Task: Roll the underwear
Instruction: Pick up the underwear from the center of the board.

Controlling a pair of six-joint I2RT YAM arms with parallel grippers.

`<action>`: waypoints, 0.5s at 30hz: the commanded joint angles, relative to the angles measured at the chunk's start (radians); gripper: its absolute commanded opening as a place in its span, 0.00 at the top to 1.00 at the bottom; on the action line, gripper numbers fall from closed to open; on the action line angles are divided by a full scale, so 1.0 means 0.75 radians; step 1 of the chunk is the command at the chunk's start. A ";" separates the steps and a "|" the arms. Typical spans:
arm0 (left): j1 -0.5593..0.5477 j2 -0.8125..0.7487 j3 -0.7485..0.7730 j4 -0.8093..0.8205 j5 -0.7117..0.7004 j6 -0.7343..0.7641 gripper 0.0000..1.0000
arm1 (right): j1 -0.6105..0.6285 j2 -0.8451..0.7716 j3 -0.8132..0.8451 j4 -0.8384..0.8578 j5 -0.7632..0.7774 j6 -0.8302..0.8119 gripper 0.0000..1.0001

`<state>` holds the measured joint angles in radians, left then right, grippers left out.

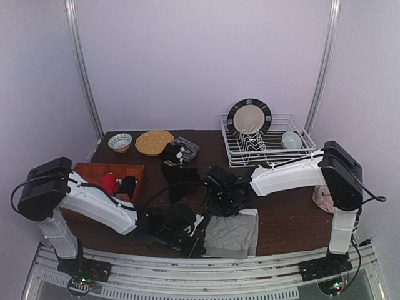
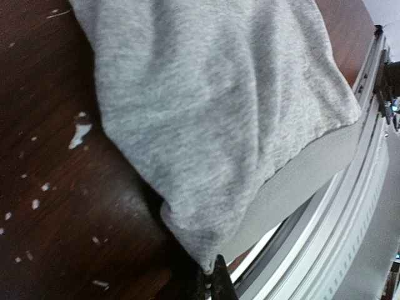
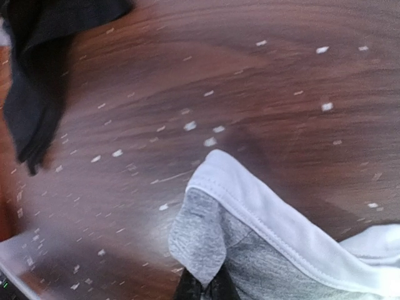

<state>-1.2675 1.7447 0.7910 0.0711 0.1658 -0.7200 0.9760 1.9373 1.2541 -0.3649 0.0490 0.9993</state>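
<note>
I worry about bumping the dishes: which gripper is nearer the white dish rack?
Right. The right gripper pinches the grey underwear's far edge, just short of the dish rack; the left gripper holds its near-left corner, farther away.

pale lilac walls (image 1: pixel 206 56) on three sides, metal rails (image 1: pixel 84 69) rising at the far corners, a dark, white-flecked wooden tabletop (image 1: pixel 287 212).

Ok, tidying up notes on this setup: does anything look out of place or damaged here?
The grey underwear lies at the near edge of the table, its waistband seemingly overhanging the rail. White chips fleck the wood, like worn finish.
</note>
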 commanded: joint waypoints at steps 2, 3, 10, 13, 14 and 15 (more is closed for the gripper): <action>-0.060 -0.100 0.110 -0.364 -0.319 0.090 1.00 | -0.015 -0.126 -0.099 0.263 -0.212 -0.066 1.00; -0.073 -0.110 0.129 -0.417 -0.369 0.093 1.00 | -0.019 -0.147 -0.115 0.299 -0.246 -0.069 1.00; -0.134 -0.150 0.236 -0.729 -0.640 0.064 1.00 | -0.070 -0.251 -0.260 0.585 -0.440 -0.107 1.00; -0.142 -0.160 0.265 -0.806 -0.695 0.052 1.00 | -0.106 -0.275 -0.312 0.631 -0.473 -0.118 1.00; -0.144 -0.162 0.276 -0.828 -0.709 0.049 1.00 | -0.120 -0.284 -0.339 0.654 -0.479 -0.117 1.00; -0.149 -0.163 0.286 -0.845 -0.718 0.047 1.00 | -0.135 -0.290 -0.362 0.669 -0.484 -0.112 1.00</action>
<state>-1.3701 1.6508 0.9627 -0.4442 -0.2676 -0.6773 0.9100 1.7531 1.0462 0.0486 -0.2562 0.9352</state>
